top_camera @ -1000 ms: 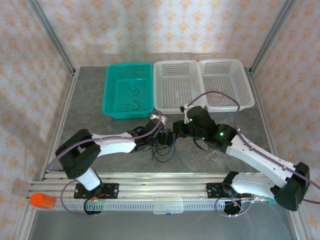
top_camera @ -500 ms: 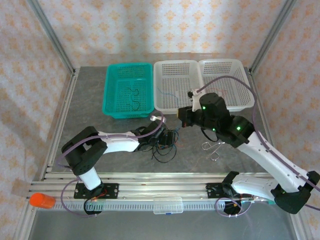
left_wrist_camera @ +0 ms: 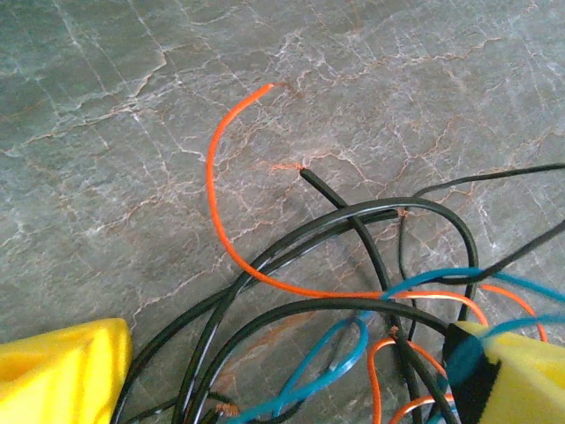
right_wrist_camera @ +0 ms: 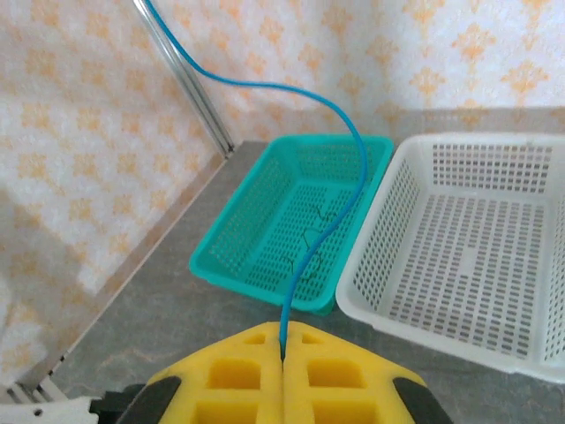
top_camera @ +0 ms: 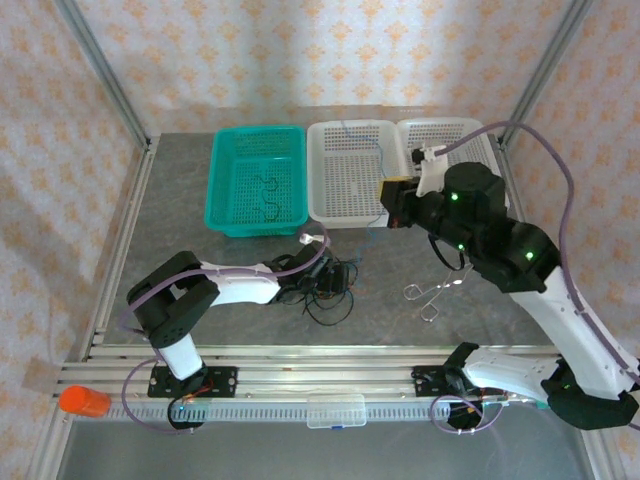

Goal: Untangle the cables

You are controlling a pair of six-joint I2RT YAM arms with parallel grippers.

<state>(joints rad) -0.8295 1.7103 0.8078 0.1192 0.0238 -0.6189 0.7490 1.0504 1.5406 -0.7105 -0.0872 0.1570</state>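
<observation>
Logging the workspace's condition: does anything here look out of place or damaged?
A silver scissors-like tool lies loose on the table, right of the cable tangle. The black cable and orange cable end in frayed bare copper strands.

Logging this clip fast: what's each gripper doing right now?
Left gripper: open, over the cable tangle.
Right gripper: closed on a blue cable.

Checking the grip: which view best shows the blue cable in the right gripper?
Right wrist: the blue cable rises clearly from the shut right gripper. Top external shows just a faint thread above a white basket. Left wrist's blue strands may be others.
</observation>
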